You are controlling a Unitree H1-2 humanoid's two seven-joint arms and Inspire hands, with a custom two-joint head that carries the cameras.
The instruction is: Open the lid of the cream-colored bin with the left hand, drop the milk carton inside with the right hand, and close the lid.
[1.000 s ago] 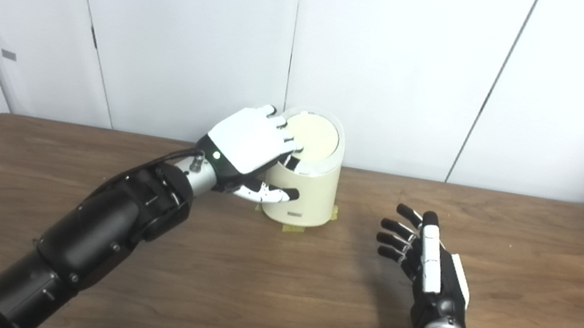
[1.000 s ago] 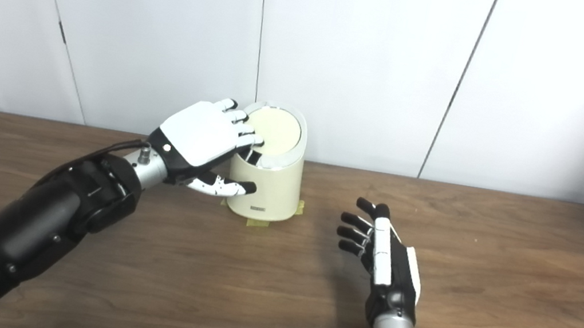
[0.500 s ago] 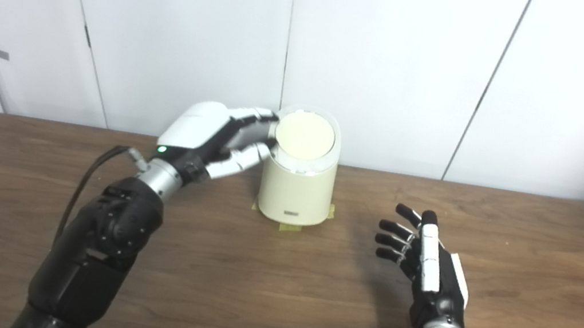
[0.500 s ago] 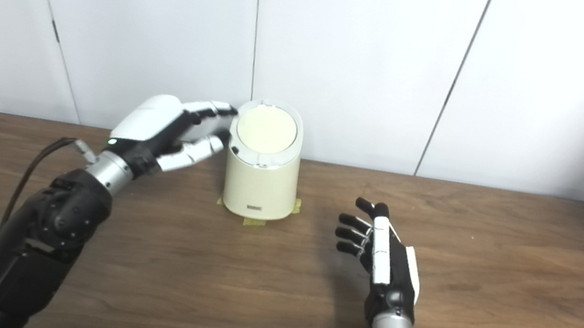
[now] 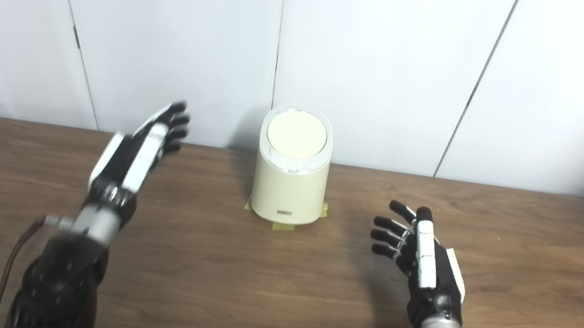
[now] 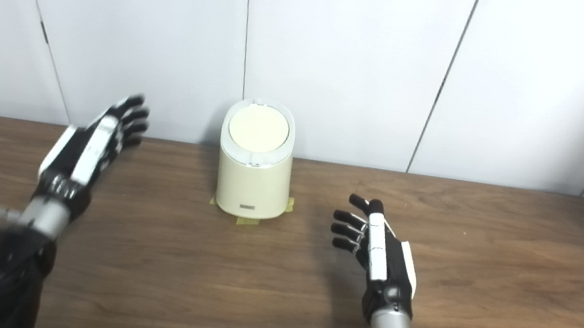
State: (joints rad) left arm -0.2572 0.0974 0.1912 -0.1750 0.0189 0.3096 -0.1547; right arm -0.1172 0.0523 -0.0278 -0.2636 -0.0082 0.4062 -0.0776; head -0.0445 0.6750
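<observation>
Bin (image 5: 290,178) sits far-centre on the table (image 5: 514,266), lid (image 5: 296,136) shut. Left robot hand (image 5: 137,155) and right robot hand (image 5: 419,258) both empty, fingers apart, flanking the bin. No milk carton visible; presumably inside. Risk: a stray hand nudging the bin off its tape marks (image 5: 283,225).

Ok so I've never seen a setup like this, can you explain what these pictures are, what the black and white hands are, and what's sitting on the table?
These are two views from cameras side by side on a humanoid robot's head, so both show one scene. The left hand and right hand are robotic, each with fingers and a thumb. Both are open and hold nothing. On the wooden table stands a cream-colored bin, lid closed, between the hands and touched by neither. Yellowish tape shows at its base. No milk carton is visible.
</observation>
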